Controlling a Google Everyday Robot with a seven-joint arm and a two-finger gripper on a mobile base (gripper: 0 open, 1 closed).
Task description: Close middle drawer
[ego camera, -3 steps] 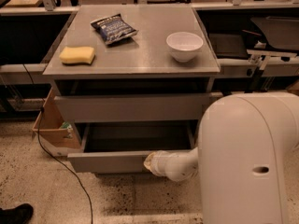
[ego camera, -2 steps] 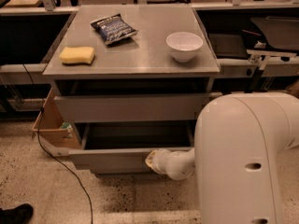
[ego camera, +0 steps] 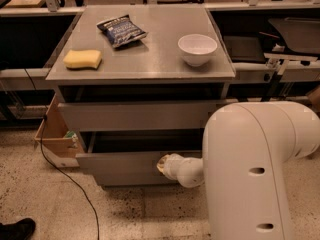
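Observation:
The middle drawer (ego camera: 120, 163) is a wide, low grey drawer pulled part way out of the grey cabinet (ego camera: 140, 69); its dark inside shows above the plain front panel. My gripper (ego camera: 162, 164) sits at the end of the white arm (ego camera: 186, 170), pressed against the right part of that front panel. The arm's big white housing (ego camera: 250, 174) hides the drawer's right end. The upper drawer front (ego camera: 135, 115) stands just above.
On the cabinet top lie a yellow sponge (ego camera: 82, 59), a blue chip bag (ego camera: 121, 31) and a white bowl (ego camera: 197, 48). A cardboard box (ego camera: 56, 136) and a black cable (ego camera: 65, 176) are on the floor at the left. Benches stand behind.
The arm has pushed forward and the middle drawer's front has slid a little way back toward the cabinet.

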